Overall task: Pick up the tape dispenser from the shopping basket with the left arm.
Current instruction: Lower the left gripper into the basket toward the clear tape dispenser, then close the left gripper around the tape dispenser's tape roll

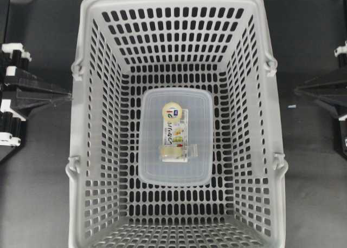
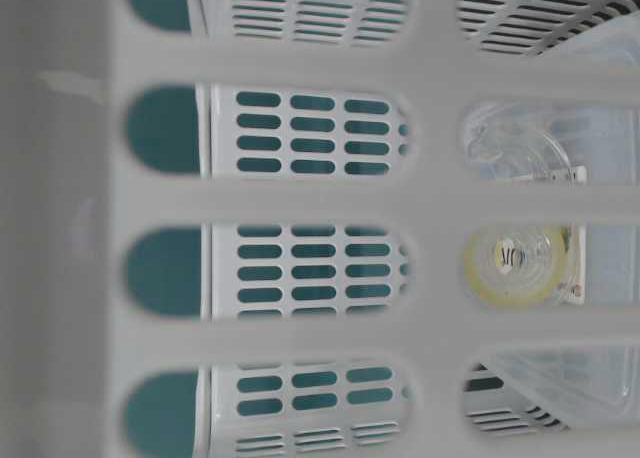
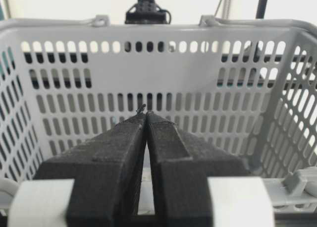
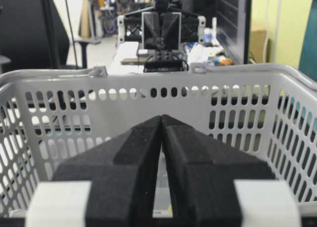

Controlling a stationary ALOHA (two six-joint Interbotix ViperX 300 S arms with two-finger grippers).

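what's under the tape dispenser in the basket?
A translucent rounded-rectangle plastic container lies flat on the floor of the light-grey slotted shopping basket; the small clear tape dispenser rests on it. Whatever is inside the container beneath the dispenser is covered.

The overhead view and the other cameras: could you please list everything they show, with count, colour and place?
Large light-grey slotted plastic shopping basket: one, mid-table, between the arms.
Translucent rounded-rectangle plastic container: one, clear, on the basket floor.
Round item: one, cream, lying on the container.
Small tape dispenser: one, clear, lying on the container.
Table: one, dark grey.
Left gripper: one, black, shut, outside the basket's left wall.
Right gripper: one, black, shut, outside the right wall.
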